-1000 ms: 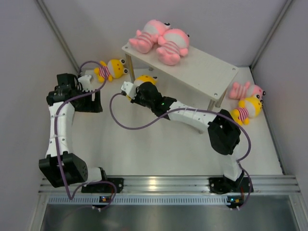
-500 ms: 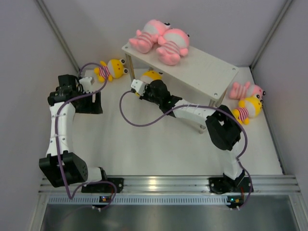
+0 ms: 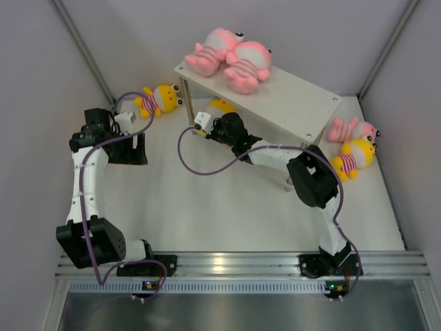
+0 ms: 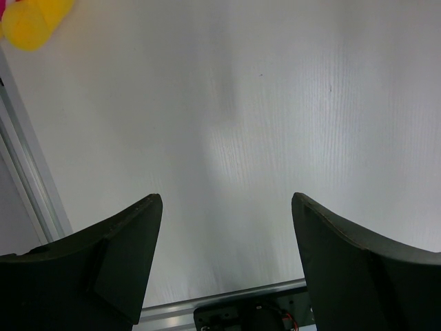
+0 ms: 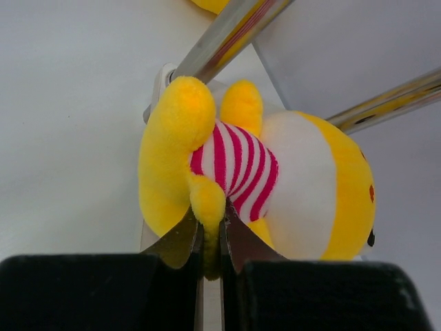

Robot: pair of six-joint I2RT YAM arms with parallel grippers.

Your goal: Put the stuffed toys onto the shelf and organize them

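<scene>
My right gripper (image 3: 215,121) is shut on a limb of a yellow stuffed toy (image 5: 262,183) and holds it at the left end of the white shelf (image 3: 296,96), under the top tier, beside a silver leg (image 5: 220,38). In the top view that toy (image 3: 219,107) shows half hidden under the shelf edge. Two pink toys (image 3: 231,58) lie on the shelf's top at the far left. Another yellow toy (image 3: 160,98) lies on the table left of the shelf. My left gripper (image 3: 129,148) is open and empty above bare table, near that toy.
A pink toy (image 3: 351,129) and a yellow toy (image 3: 355,157) lie on the table right of the shelf, by the right wall. White walls close in the back and sides. A purple cable (image 3: 200,169) loops over the table from my right arm.
My right gripper has carried the yellow toy away from me and to the right, further under the shelf's left end. The left arm has barely moved.
</scene>
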